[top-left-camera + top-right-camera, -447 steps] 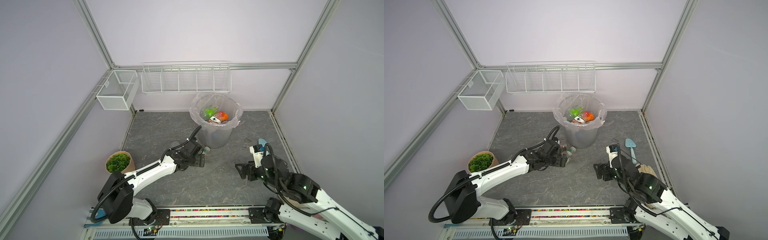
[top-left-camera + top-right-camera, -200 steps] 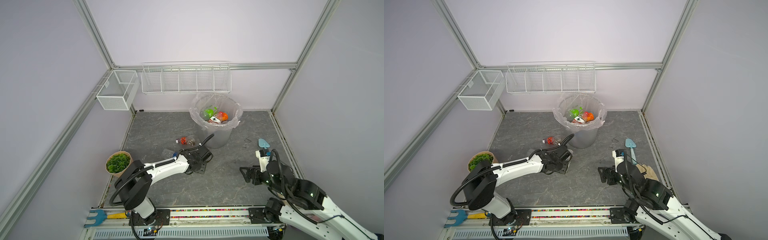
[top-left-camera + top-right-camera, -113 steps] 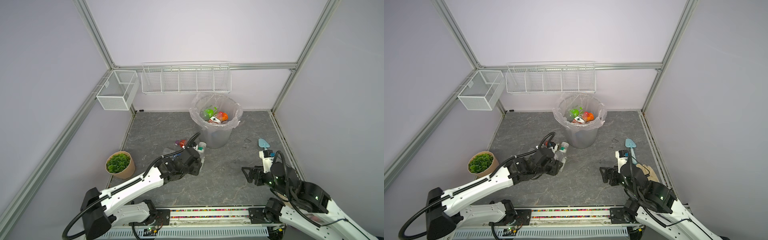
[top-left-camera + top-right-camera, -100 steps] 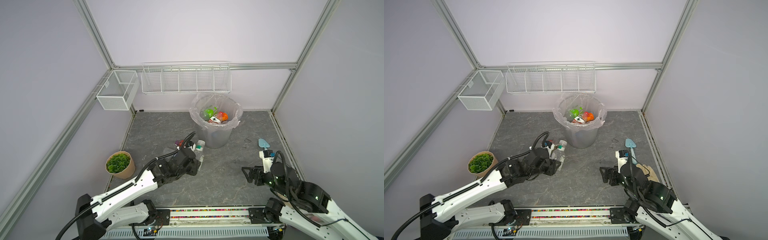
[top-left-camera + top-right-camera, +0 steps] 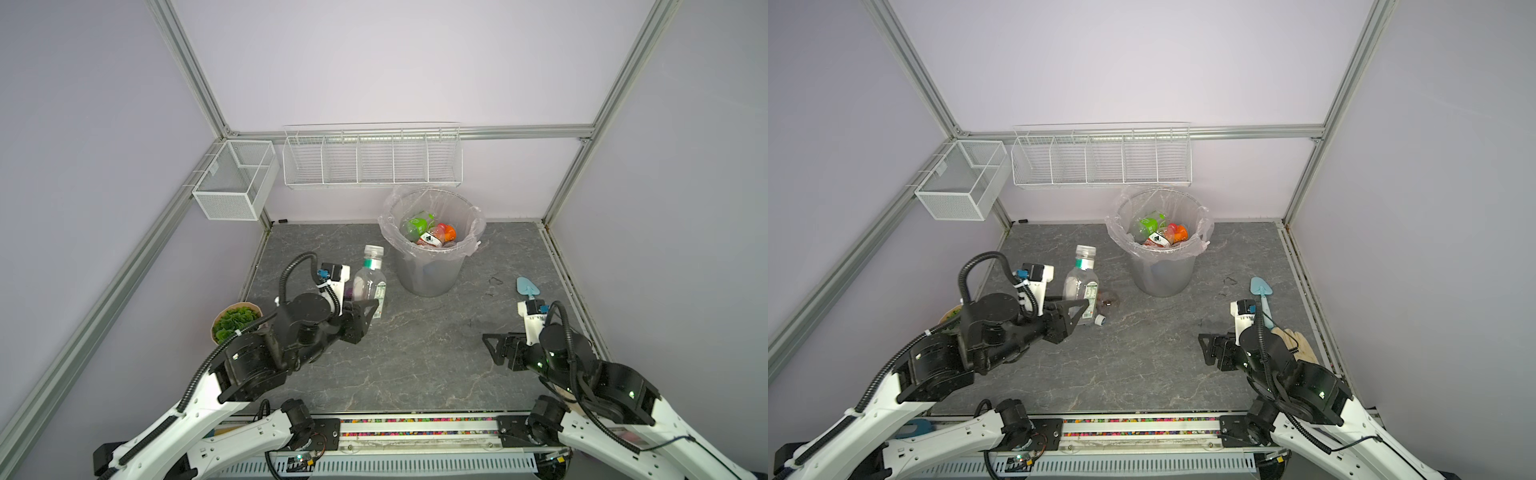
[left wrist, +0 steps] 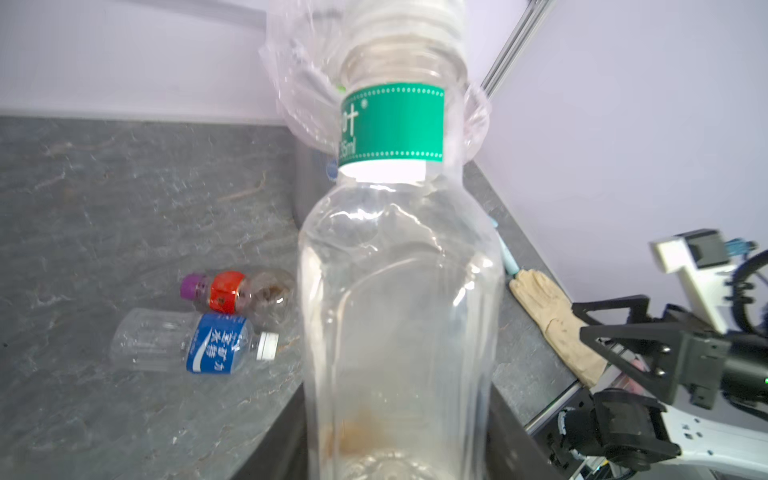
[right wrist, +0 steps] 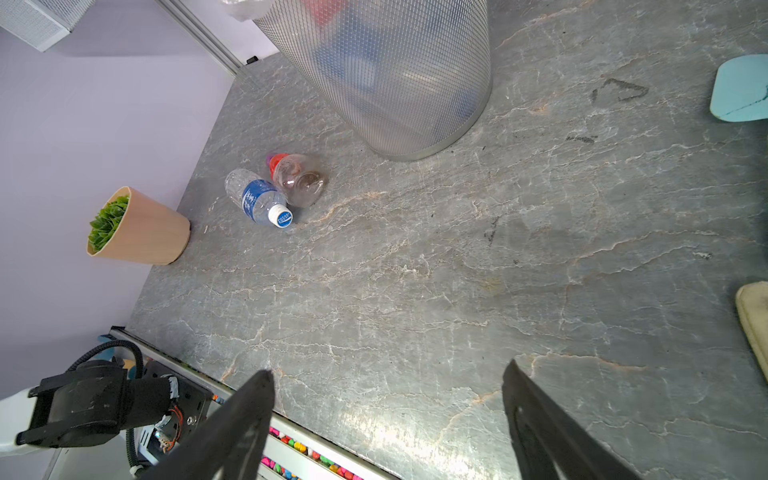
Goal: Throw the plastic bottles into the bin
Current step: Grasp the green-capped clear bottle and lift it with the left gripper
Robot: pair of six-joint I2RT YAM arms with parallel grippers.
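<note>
Left of the bin [image 5: 428,272], our left pincer [image 5: 365,306] grips a clear green-labelled bottle [image 5: 368,283] upright above the tabletop [image 5: 415,353]; we see a blue-labelled bottle [image 7: 257,203] and red-labelled bottle [image 7: 298,179] lying on it. Our right pincer [image 5: 493,347] gapes empty.

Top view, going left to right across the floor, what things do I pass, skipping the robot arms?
Potted plant → clear bottle with the green neck label → bin → blue trowel.
</note>
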